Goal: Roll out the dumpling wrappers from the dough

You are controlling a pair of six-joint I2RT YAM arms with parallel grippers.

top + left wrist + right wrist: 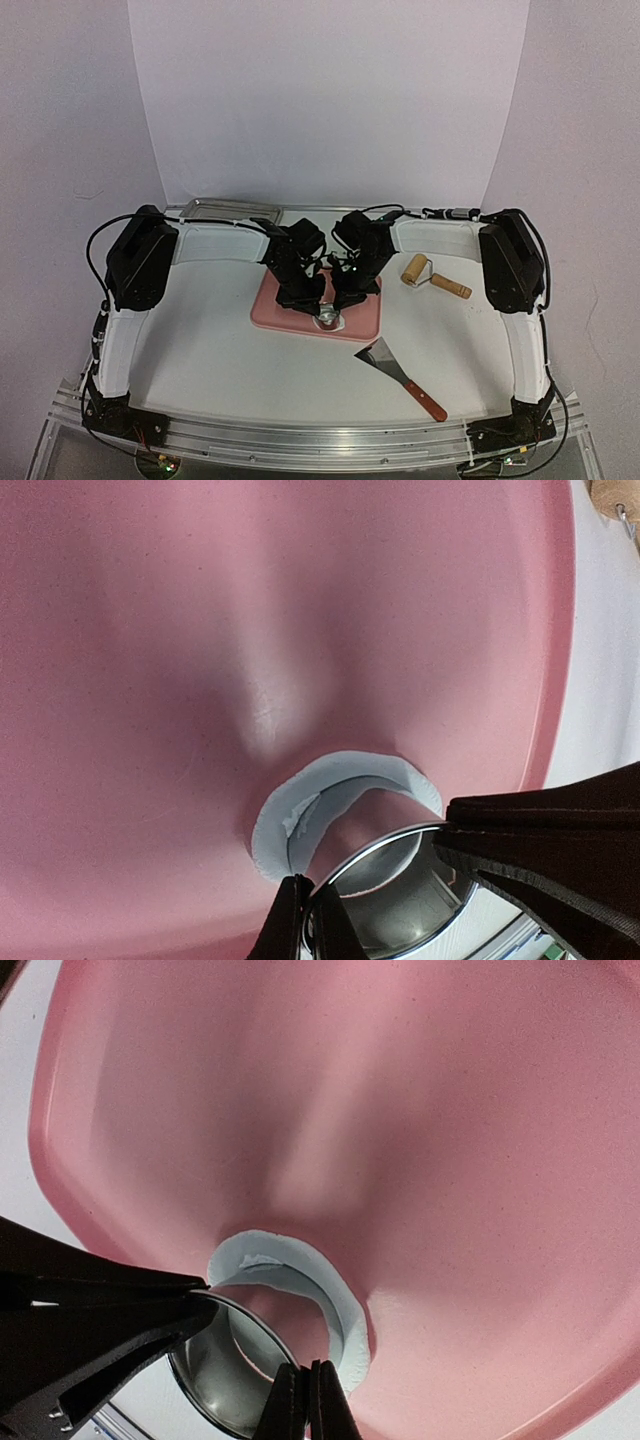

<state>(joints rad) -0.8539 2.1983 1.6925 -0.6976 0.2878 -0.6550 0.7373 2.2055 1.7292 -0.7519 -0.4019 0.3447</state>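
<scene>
At the near edge of the pink board (270, 312), which lies on the counter (220, 360), both hands meet over a metal ring cutter (400, 890). The left hand (308, 925) is clenched on the thin rim of the cutter. The right hand (305, 1405) pinches the same rim from the opposite side, its fingertips nearly touching. A curved white strip of dough (330, 1280) lies on the board, against the far side of the cutter. Whether a dumpling wrapper lies inside the ring, I cannot tell. A wooden roller (430, 275) and a spatula (400, 375) lie to the right of the board.
</scene>
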